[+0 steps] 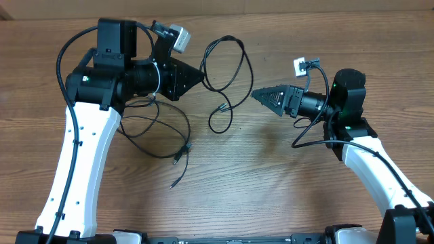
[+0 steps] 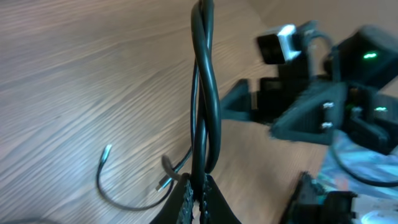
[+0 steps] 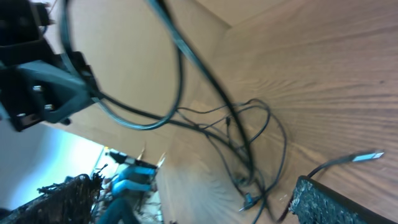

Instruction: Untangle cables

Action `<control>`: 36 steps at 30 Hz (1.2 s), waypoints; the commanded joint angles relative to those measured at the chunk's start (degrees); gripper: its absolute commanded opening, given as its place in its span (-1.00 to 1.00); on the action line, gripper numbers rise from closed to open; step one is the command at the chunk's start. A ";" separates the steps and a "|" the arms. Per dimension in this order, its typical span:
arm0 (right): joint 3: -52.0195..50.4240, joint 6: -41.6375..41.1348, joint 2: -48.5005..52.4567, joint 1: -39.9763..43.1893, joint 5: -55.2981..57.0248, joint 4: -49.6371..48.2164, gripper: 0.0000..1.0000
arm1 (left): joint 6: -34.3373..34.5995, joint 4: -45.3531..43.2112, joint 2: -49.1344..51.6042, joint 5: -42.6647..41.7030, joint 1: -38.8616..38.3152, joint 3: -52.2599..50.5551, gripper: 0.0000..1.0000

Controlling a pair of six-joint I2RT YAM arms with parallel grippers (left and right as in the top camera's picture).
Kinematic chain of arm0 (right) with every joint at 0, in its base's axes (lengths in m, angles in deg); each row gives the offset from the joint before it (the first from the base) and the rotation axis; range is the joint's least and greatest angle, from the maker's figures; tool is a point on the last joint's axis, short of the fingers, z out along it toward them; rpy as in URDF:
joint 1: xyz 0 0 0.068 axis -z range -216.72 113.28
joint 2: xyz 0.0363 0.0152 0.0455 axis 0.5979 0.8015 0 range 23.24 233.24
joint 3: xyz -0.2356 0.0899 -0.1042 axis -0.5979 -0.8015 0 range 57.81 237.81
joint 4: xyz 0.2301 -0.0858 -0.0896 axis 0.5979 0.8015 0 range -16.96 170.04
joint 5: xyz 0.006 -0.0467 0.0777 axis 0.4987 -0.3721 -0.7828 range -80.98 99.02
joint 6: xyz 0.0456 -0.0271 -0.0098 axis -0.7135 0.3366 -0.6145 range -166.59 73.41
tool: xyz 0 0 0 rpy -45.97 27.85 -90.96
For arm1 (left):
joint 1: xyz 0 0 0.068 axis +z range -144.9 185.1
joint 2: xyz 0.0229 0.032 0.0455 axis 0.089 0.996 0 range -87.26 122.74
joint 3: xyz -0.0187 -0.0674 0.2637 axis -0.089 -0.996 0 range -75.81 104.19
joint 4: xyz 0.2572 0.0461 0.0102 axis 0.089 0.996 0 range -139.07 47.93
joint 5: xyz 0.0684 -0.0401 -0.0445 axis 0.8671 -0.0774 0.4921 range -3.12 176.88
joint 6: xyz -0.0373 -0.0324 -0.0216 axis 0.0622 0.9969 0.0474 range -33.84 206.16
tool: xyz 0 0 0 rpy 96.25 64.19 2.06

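- The worktop (image 1: 271, 196) is a brown board with a long, streaky wood grain. It carries only the cords and the two white arms.
- In the right wrist view the room past the worktop edge is a pale wall. Low down there is some blurred clutter with blue in it, too smeared to name.
- The cables (image 2: 206, 93) are thin, glossy black cords in slack loops.
- One open loop hangs from the left jaws in the air between the two arms, just right of them.
- A looser tangle lies under and beside the left arm (image 1: 81, 156), with ends trailing toward the near edge.
- A small silvery plug tip (image 2: 107, 149) rests on the wood.
- The left jaws are pinched tight on the cables, with two strands twisted round each other running out from the pinch.
- The right jaws on the right arm (image 1: 380, 163) stand wide apart with nothing between them. They point at the loop but stay clear of it.
- Part of the tangle runs under the left arm and is lost there.
- I cannot count the cords or tell which strand joins which.
- In the right wrist view the rough edges of both fingers (image 3: 336, 202) show, at the bottom corners.
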 commanded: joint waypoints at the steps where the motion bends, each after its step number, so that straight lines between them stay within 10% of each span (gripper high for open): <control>1: 0.35 3.08 0.35 -0.22 2.43 -0.15 0.99 | 0.74 -1.92 0.07 -8.31 0.02 1.18 -0.91; 15: 0.35 5.73 0.44 -0.22 4.35 -0.24 -0.16 | 0.74 -2.45 0.07 -9.27 -0.17 1.18 -0.91; 36: 0.35 5.73 0.44 -0.22 4.33 -0.37 -0.38 | 0.72 -1.42 0.07 -9.20 -1.29 1.18 -0.91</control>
